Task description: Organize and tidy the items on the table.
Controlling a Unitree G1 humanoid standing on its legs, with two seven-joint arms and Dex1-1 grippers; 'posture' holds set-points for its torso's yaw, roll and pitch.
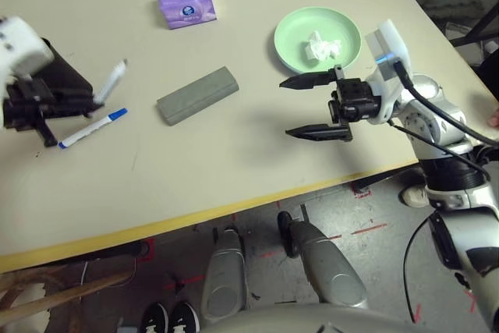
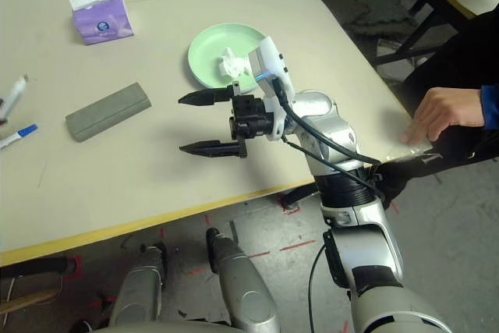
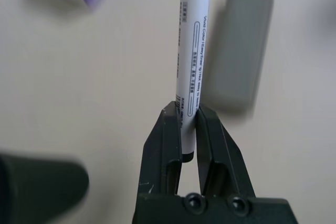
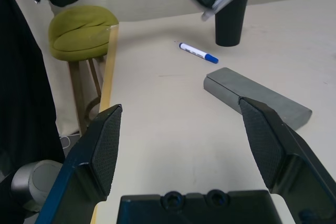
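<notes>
Left wrist view: left gripper (image 3: 189, 129) is clamped on a white marker pen (image 3: 192, 56), both fingers pinching the barrel near 1 end, most of the pen sticking out past the tips. From the head cam the pen is off the table (image 1: 234, 161), angled up, w/ the black cup (image 4: 231, 17) right beside it in the right wrist view. Looks like the step in hand is dropping this pen into the cup. To do it well: get the free end over the cup mouth, tip the pen closer to vertical, lower til the end is inside the rim, then let go, bc a long overhang can swing. 2nd pen, blue cap (image 1: 92, 129), lies flat on the table near the grey glasses case (image 1: 198, 94). Right gripper (image 1: 316, 104) hangs over the table w/ jaws spread wide, holding nothing. Green plate (image 1: 295, 27) w/ crumpled tissue (image 1: 321, 47) and purple tissue box (image 1: 185, 1) sit farther back.
</notes>
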